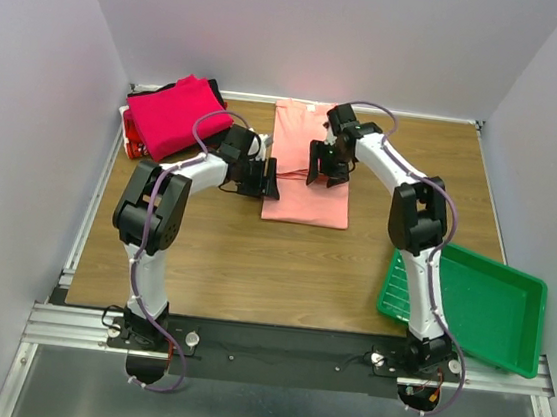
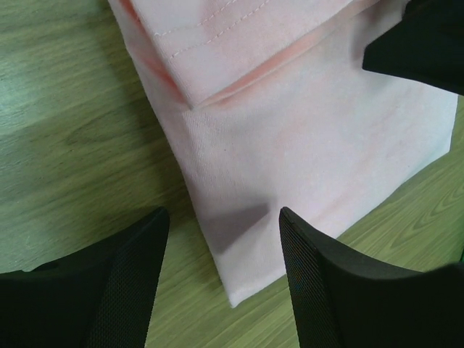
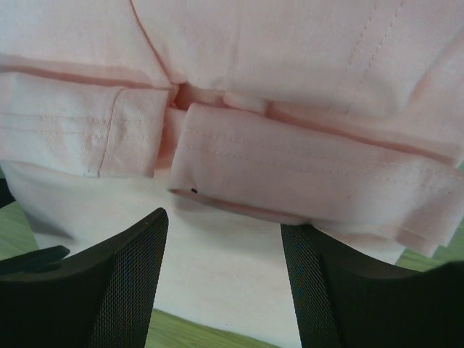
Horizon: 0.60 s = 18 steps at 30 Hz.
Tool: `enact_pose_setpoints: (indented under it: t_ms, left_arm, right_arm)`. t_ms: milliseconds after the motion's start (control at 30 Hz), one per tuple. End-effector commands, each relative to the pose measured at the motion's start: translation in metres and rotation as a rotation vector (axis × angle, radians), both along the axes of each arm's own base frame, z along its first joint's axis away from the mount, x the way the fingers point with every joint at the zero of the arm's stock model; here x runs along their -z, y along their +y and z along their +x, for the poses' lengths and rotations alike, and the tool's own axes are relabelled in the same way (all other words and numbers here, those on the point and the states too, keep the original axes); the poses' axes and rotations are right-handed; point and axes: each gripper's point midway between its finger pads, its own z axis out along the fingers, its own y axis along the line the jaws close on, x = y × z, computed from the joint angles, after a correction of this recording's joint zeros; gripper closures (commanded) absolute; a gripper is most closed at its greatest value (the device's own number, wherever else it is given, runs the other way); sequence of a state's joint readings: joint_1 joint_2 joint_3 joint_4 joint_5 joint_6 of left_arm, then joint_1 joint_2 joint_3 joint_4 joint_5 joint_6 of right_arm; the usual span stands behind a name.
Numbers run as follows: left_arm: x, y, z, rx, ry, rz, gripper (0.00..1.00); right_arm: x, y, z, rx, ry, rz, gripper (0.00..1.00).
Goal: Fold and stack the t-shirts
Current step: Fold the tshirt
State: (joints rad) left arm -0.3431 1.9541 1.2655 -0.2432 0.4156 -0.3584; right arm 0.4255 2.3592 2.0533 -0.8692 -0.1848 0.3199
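The worktop [image 1: 252, 266] carries everything; its wood looks smooth, so a one-sided pull could drag cloth across it instead of folding it. The green tray [image 1: 507, 325] is set at the near right, well apart from the work.

The salmon-pink t-shirt [image 1: 305, 199] is laid flat at the middle of the far half, already narrowed to a strip with both sleeves turned in over the body. The sleeve flaps lie loose, so they could be flung open if only the top layer is pinched, and the next fold would be skewed if the two sides are lifted unevenly. Its long axis runs from the far edge towards the arms; the neck end is judged to point at the far wall.

A folded stack of magenta and red shirts [image 1: 173, 114] is kept at the far left corner.

The left tool [image 2: 223, 217] is held wide apart astride the shirt's left edge, gripping nothing. The right tool [image 3: 223, 217] is likewise spread wide, just above the cloth beside the sleeve hems, holding nothing
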Motion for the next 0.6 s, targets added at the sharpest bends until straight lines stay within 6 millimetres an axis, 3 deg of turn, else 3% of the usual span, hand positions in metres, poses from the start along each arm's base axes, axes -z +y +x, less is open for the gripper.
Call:
enact_pose_setpoints:
  t_ms: [0,300,467,567]
  left_arm:
    - [0.023,0.008,-0.017,0.015,0.055,0.071,0.3]
    - [0.029,0.006,-0.027,0.037,0.069,0.095,0.3]
    - [0.03,0.007,-0.032,0.037,0.072,0.104,0.3]
    - [0.029,0.009,-0.033,0.033,0.068,0.106,0.3]
  right_arm:
    - [0.008,0.004,0.017,0.005,-0.031,-0.015,0.3]
    - [-0.007,-0.005,0.074,0.158,-0.196,-0.1,0.29]
    - [-0.04,0.0,0.103,0.205,-0.309,-0.065,0.29]
    - [-0.055,0.003,0.107,0.217,-0.347,-0.036,0.28]
